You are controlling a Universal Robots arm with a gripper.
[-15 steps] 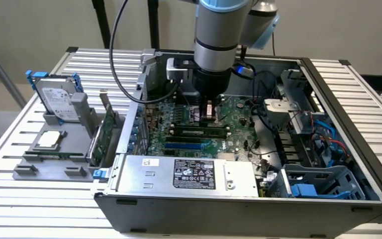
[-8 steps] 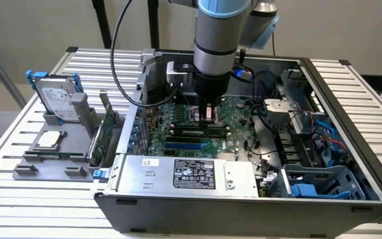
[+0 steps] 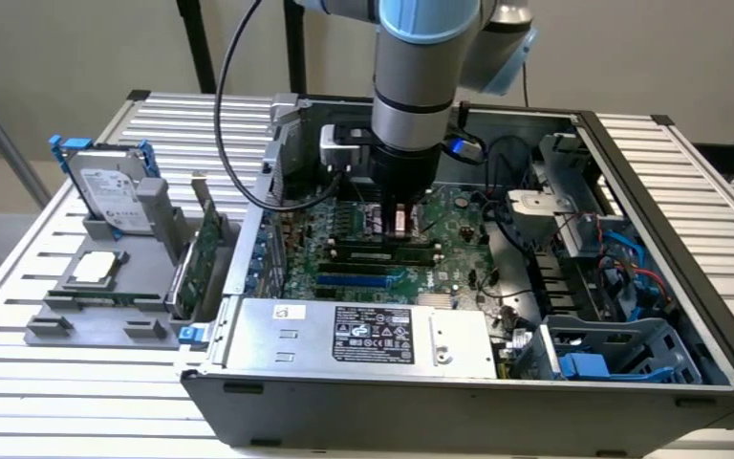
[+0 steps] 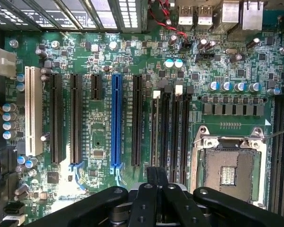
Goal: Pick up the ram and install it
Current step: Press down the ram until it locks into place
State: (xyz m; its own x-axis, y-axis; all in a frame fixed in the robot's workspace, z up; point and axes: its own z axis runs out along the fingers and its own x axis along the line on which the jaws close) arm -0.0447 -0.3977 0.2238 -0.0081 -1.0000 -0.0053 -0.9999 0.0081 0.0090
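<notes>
The ram (image 4: 155,137) stands on edge in one of the memory slots on the motherboard (image 4: 99,137), seen edge-on from the wrist view as a thin strip beside three empty black slots, just next to the open processor socket (image 4: 229,168). The tool (image 4: 157,182) sits directly over that slot row, its two dark fingers (image 4: 149,198) pressed close together with their tips at about the middle of the ram; whether they pinch the stick or only touch it cannot be told, since the fingers cover that part. In the exterior view the arm reaches straight down into the open computer case (image 3: 673,382), and the tool (image 3: 399,225) meets the board just above the memory slots, its tip partly masked by its own body. Outside the case, at the exterior view's left, a hard drive (image 3: 106,191), a green expansion card (image 3: 202,258) and a square silver processor (image 3: 96,271) rest in a grey holder (image 3: 87,320) on the slatted desk (image 3: 35,402).
</notes>
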